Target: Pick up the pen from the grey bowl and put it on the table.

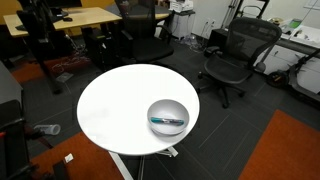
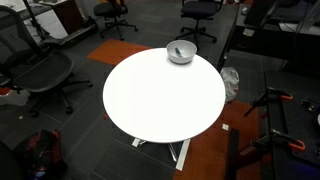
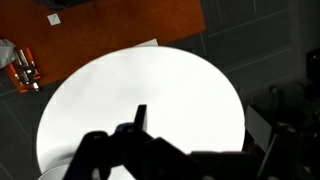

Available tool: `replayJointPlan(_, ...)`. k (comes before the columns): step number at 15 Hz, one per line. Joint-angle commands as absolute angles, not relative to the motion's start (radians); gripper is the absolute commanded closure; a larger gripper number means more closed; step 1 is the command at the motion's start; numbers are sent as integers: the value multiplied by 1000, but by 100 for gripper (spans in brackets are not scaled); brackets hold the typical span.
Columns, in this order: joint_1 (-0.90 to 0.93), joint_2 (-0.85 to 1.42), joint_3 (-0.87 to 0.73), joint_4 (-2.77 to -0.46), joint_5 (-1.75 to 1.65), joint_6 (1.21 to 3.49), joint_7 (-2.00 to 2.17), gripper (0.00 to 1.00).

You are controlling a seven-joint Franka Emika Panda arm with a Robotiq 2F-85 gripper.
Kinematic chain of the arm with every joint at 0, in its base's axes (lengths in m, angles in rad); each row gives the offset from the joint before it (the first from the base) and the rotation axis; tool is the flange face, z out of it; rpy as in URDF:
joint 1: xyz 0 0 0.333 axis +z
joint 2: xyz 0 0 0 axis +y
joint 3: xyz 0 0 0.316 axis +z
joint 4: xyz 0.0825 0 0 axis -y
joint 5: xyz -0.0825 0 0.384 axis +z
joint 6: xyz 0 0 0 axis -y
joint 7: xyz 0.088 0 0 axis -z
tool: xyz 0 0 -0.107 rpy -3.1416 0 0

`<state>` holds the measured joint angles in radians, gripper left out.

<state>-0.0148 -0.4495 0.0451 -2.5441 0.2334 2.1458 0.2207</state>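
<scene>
The grey bowl [image 1: 167, 108] stands on the round white table [image 1: 115, 105], near its edge, and shows in both exterior views [image 2: 181, 57]. The teal pen [image 1: 167, 122] lies inside the bowl, flat across its near side. The table also shows from above in an exterior view [image 2: 160, 100] and in the wrist view [image 3: 130, 85]. My gripper [image 3: 197, 123] shows in the wrist view, as dark fingers spread wide above the table top. It is open and empty. The bowl and pen do not show clearly in the wrist view.
Black office chairs [image 1: 235, 55] [image 2: 40, 70] stand around the table. Wooden desks [image 1: 70, 20] are at the back. An orange carpet patch [image 3: 120, 30] lies beside the table. A bottle [image 1: 45, 129] lies on the floor, and a white bag [image 2: 230, 82] sits by the table.
</scene>
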Motion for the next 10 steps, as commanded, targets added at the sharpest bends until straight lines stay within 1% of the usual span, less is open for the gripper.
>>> replayJointPlan(1, -84, -425, 47, -2506, 166, 2223, 337, 0)
replayJointPlan(10, -220, -273, 34, -2392, -33, 2382, 543, 0)
